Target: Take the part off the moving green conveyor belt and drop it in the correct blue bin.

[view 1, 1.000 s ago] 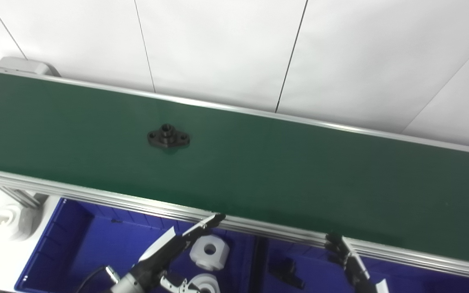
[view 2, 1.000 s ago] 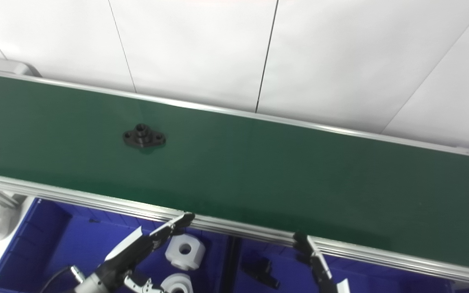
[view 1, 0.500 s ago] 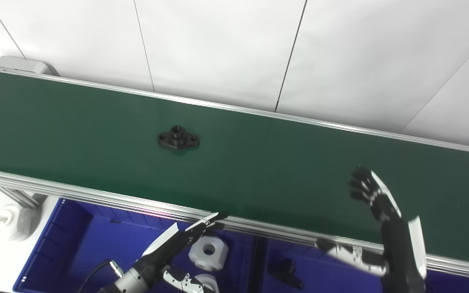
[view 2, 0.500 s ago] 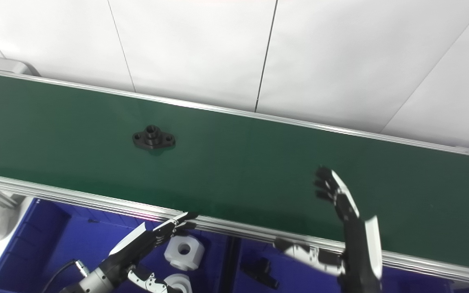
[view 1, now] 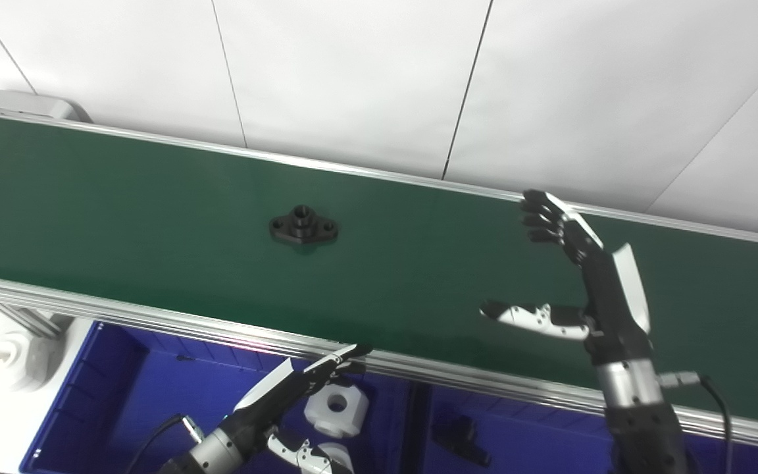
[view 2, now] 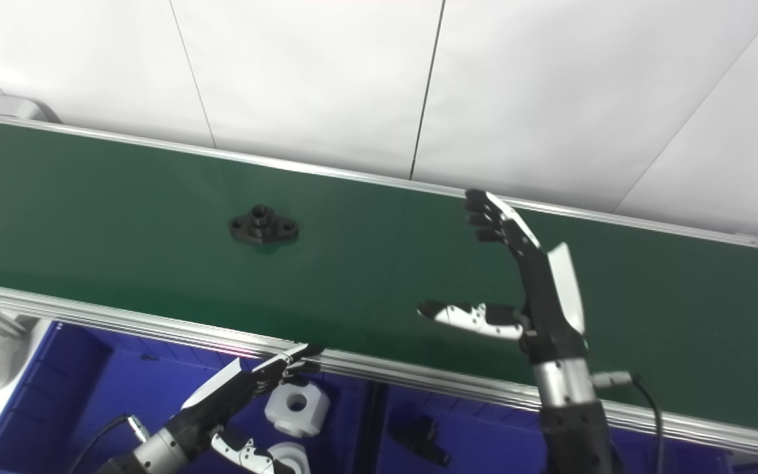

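A small black part (view 1: 304, 226) lies flat on the green belt (view 1: 122, 197), near the middle. The right hand (view 1: 599, 283) is up above the belt, well apart from the part, with its fingers straight, its thumb stuck out, and nothing in it. The left hand (view 1: 274, 401) hangs low over the left blue bin (view 1: 96, 388), open and empty, by 2 white parts (view 1: 336, 407).

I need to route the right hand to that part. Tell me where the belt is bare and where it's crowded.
The green conveyor belt is bare between the black flanged part and the open right hand, and left of the part too. The crowding is below the near rail: the left hand hovers over white parts in the blue bin.
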{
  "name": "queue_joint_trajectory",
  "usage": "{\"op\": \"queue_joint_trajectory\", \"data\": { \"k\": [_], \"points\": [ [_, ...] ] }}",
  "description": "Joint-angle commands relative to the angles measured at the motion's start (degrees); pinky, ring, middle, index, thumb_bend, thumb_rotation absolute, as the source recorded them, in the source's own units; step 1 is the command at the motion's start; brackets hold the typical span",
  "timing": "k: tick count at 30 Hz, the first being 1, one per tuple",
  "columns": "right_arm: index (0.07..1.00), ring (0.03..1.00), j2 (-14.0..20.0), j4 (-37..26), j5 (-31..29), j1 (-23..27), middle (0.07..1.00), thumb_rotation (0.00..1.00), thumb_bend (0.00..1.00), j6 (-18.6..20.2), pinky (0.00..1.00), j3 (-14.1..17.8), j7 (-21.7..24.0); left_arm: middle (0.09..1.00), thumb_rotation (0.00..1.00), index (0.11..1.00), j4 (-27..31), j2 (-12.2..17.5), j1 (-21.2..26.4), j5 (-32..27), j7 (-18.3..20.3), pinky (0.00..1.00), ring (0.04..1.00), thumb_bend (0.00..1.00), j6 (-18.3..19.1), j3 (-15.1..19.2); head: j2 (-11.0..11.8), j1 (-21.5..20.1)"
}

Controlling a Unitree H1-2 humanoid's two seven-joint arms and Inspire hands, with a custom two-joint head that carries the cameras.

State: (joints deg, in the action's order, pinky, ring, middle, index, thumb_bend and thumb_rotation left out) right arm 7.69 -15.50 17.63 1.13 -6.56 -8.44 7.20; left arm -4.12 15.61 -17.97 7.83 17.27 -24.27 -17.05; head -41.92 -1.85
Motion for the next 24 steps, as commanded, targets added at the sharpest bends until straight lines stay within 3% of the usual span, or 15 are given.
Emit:
{"op": "queue_joint_trajectory", "data": {
  "k": [1,5,12,16,24],
  "points": [
    [0.82,0.753,-0.35,0.07,1.17,3.55,0.804,0.24,0.81,-0.25,0.7,-0.94,0.34,0.971,0.26,0.947,-0.11,-0.03,0.75,0.71,-0.8,0.83,0.911,0.87,-1.96,0.08,0.62,0.47],
    [0.813,0.76,-0.41,1.4,5.08,8.81,0.8,0.29,0.79,4.97,0.69,-3.62,3.18,0.957,0.27,0.936,-0.63,0.11,1.13,2.99,-2.34,0.87,0.92,0.87,-2.62,-0.39,1.72,-0.55],
    [0.829,0.74,-1.19,5.98,9.66,15.61,0.792,0.27,0.8,8.06,0.67,-6.96,4.82,0.955,0.29,0.934,-0.64,1.85,1.5,4.64,-4.13,0.86,0.917,0.89,-2.65,-1.69,2.63,-4.02],
    [0.834,0.738,-2.29,9.72,13.54,20.32,0.788,0.29,0.81,11.65,0.67,-9.33,6.23,0.962,0.32,0.936,-1.04,3.54,2.06,4.2,-5.1,0.88,0.93,0.89,-2.65,-3.18,2.85,-5.68],
    [0.836,0.717,-3.86,19.01,17.41,27.08,0.768,0.28,0.84,12.59,0.64,-12.11,5.12,0.971,0.34,0.939,-0.39,6.08,1.54,3.77,-6.67,0.91,0.949,0.9,-2.65,-5.48,2.15,-5.35]
  ]
}}
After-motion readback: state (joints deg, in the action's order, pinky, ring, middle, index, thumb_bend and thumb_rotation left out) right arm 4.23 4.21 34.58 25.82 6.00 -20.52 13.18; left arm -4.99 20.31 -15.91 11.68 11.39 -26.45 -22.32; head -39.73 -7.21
